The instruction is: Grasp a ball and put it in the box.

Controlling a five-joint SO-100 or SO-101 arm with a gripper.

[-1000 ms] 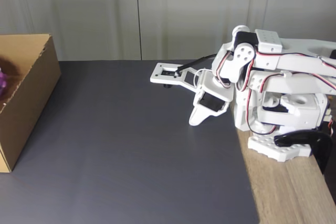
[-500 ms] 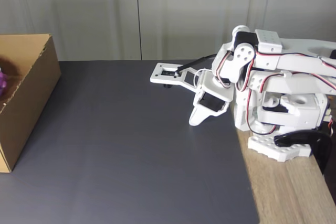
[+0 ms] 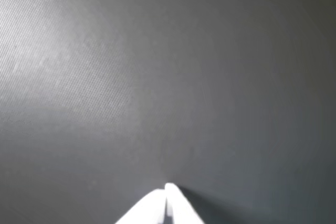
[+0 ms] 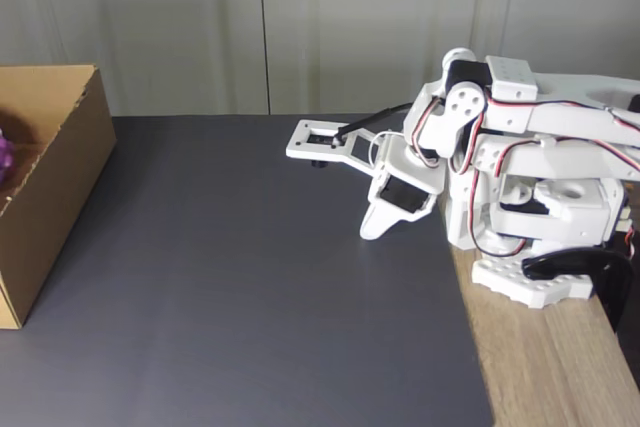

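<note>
Ball sits inside the box, a purple sliver at the frame's 9 o'clock edge in the fixed view; box at far 9 o'clock on the dark surface; wide open mat between box and arm; claw folded down at 3 o'clock, tip on the mat near its right edge; wrist view shows claw fingers pressed together, holding nothing; wood strip at 4 o'clock.

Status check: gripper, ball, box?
Gripper shut, empty, fingertips low over the dark mat. Ball already inside the box, a purple sliver at frame edge. Nothing in the way.
</note>
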